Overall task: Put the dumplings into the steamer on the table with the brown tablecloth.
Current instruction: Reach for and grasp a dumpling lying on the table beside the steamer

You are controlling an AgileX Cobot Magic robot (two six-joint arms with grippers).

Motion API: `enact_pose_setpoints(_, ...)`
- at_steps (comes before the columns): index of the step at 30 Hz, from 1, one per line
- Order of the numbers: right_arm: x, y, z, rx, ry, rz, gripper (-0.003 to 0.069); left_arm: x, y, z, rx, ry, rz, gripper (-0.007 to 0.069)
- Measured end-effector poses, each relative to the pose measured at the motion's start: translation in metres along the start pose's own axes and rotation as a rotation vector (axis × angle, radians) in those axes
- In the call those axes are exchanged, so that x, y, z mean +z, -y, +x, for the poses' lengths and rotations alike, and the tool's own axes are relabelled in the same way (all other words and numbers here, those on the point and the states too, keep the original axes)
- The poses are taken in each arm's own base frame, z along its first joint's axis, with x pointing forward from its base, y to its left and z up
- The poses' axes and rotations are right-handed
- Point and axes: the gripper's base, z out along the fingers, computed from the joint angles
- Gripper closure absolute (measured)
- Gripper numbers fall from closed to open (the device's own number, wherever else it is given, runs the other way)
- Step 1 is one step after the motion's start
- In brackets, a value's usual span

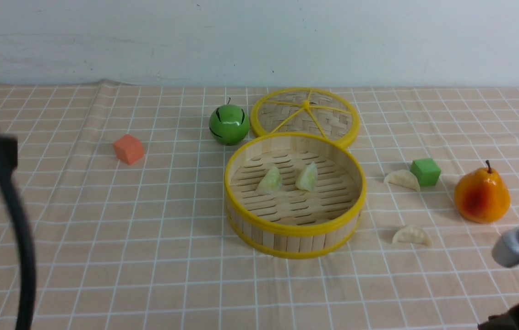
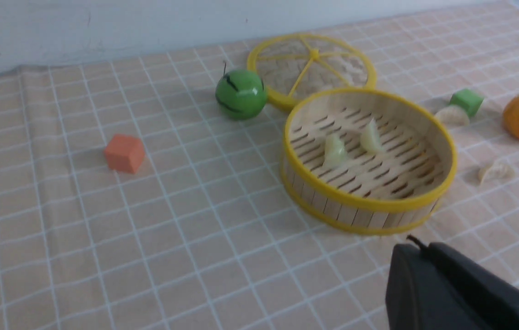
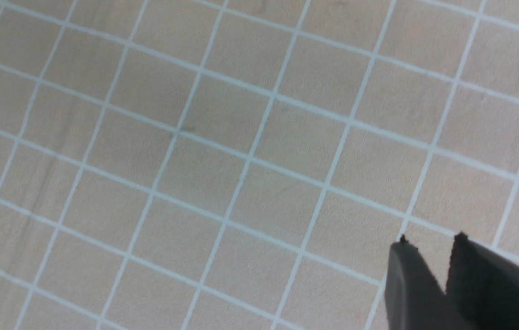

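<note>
**user1:** quick check, where's everything sitting?

**user2:** left green dumpling (image 1: 270, 180) and right green dumpling (image 1: 308, 177) are side by side on the slats inside the steamer (image 1: 294, 229). The far white dumpling (image 1: 402, 178) is on the brown tablecloth (image 1: 149, 229) to the steamer's right, right up against the green cube (image 1: 425, 171). The near white dumpling (image 1: 412, 235) lies by itself, closer to the robot.

**user1:** and the grippers?

**user2:** left gripper (image 2: 419, 250) has its fingers pressed together with nothing between them, above the cloth. The right gripper (image 3: 431, 243) shows a narrow gap and it's empty, over bare cloth.
</note>
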Motion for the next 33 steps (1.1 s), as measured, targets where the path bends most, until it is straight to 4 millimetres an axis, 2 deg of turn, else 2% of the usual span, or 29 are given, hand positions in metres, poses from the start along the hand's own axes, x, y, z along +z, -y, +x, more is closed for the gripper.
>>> enact_pose_setpoints(1,-0.001,0.0,-0.009,-0.018,0.001,0.002,0.0507,-0.003,-0.003,0.012,0.006,0.001,-0.004,0.0607)
enact_pose_setpoints(2,-0.001,0.0,-0.011,-0.021,0.0,0.002,0.0505,-0.004,-0.003,0.014,0.008,0.002,-0.007,0.0607)
enact_pose_setpoints(3,0.0,0.001,-0.019,-0.036,-0.001,0.006,0.0494,-0.006,-0.006,0.028,0.016,-0.003,-0.014,0.0607)
enact_pose_setpoints(5,0.004,0.003,-0.049,-0.066,0.015,0.017,0.044,-0.019,-0.013,0.057,0.013,0.035,-0.018,0.0607)
enact_pose_setpoints(9,0.02,0.012,-0.099,-0.076,0.033,0.057,0.0349,-0.02,-0.018,0.092,0.011,0.022,-0.022,0.0607)
enact_pose_setpoints(13,0.038,0.026,-0.153,-0.031,0.007,0.074,0.0269,-0.012,-0.019,0.109,0.018,-0.022,-0.028,0.0606)
enact_pose_setpoints(14,0.039,0.026,-0.156,-0.033,0.008,0.077,0.0265,-0.011,-0.019,0.11,0.019,-0.024,-0.028,0.0606)
enact_pose_setpoints(15,0.054,0.035,-0.178,-0.048,-0.018,0.098,0.0236,-0.008,-0.019,0.116,0.023,-0.044,-0.031,0.0606)
enact_pose_setpoints(17,0.071,0.044,-0.199,-0.073,-0.026,0.13,0.0218,-0.003,-0.02,0.122,0.034,-0.059,-0.037,0.0606)
enact_pose_setpoints(18,0.085,0.051,-0.209,-0.086,-0.044,0.151,0.0214,-0.001,-0.02,0.125,0.042,-0.064,-0.041,0.0604)
enact_pose_setpoints(19,0.089,0.054,-0.217,-0.092,-0.037,0.162,0.0213,-0.001,-0.021,0.126,0.048,-0.067,-0.046,0.0603)
enact_pose_setpoints(25,0.146,0.079,-0.251,-0.091,-0.085,0.21,0.0214,0.001,-0.022,0.128,0.067,-0.07,-0.059,0.0603)
enact_pose_setpoints(26,0.146,0.079,-0.251,-0.091,-0.085,0.21,0.0214,0.001,-0.022,0.128,0.067,-0.07,-0.059,0.0603)
enact_pose_setpoints(28,0.162,0.084,-0.255,-0.095,-0.096,0.221,0.0216,0.001,-0.022,0.128,0.066,-0.069,-0.059,0.0603)
enact_pose_setpoints(33,0.183,0.092,-0.253,-0.127,-0.126,0.262,0.0217,0.001,-0.022,0.128,0.065,-0.067,-0.058,0.0603)
